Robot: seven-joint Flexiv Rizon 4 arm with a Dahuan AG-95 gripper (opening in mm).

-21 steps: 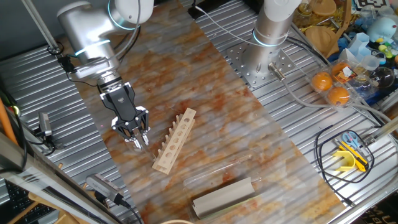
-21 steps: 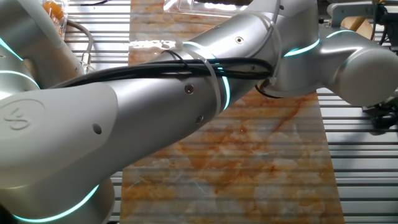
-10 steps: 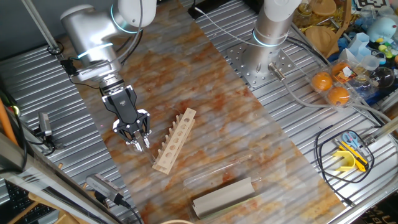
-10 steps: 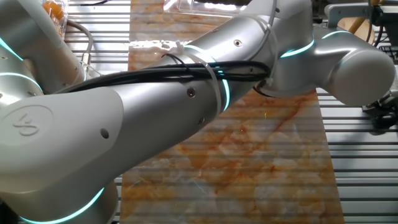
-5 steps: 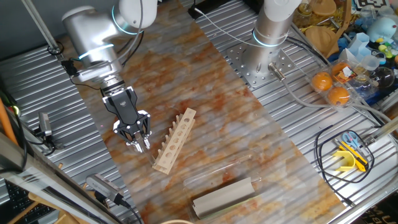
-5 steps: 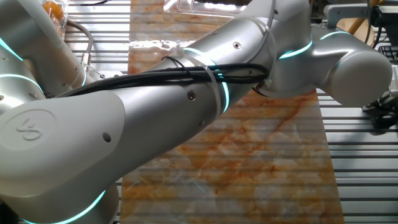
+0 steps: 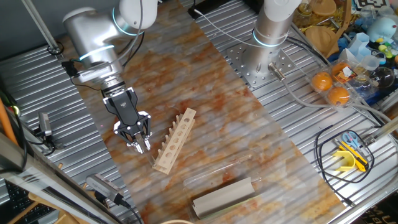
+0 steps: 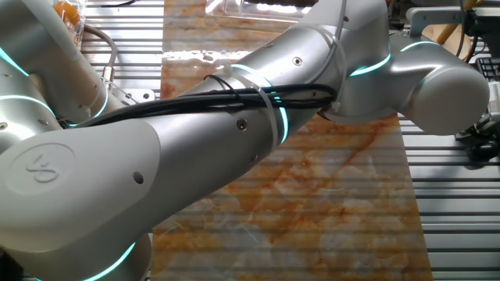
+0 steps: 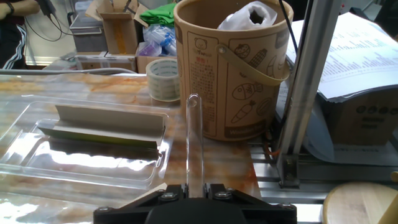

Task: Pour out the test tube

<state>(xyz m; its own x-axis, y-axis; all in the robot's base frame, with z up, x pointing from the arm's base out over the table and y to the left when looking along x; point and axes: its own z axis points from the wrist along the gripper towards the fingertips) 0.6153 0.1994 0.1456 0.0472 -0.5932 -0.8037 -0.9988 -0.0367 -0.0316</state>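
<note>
In the hand view, my gripper (image 9: 196,186) is shut on the test tube (image 9: 194,143), a thin clear glass tube. It sticks straight out from between the jaws, with its rounded end toward a brown paper bucket (image 9: 233,68). I cannot tell whether anything is inside the tube. In one fixed view, the gripper (image 7: 138,142) hangs low over the marbled mat, just left of the near end of a wooden tube rack (image 7: 175,140). The tube is too thin to make out there. In the other fixed view, the silver arm (image 8: 234,133) fills the frame and hides the gripper and tube.
A clear plastic tray (image 9: 25,158) with a folded grey card (image 9: 102,127) lies left of the tube's line; it also shows in one fixed view (image 7: 217,169). A tape roll (image 9: 163,79) sits beside the bucket. A metal post (image 9: 305,93) stands on the right. A second arm's base (image 7: 273,37), oranges and clutter are at the far right.
The gripper has shifted slightly right and toward the rack's near end, still holding the tube. Nothing else moved.
</note>
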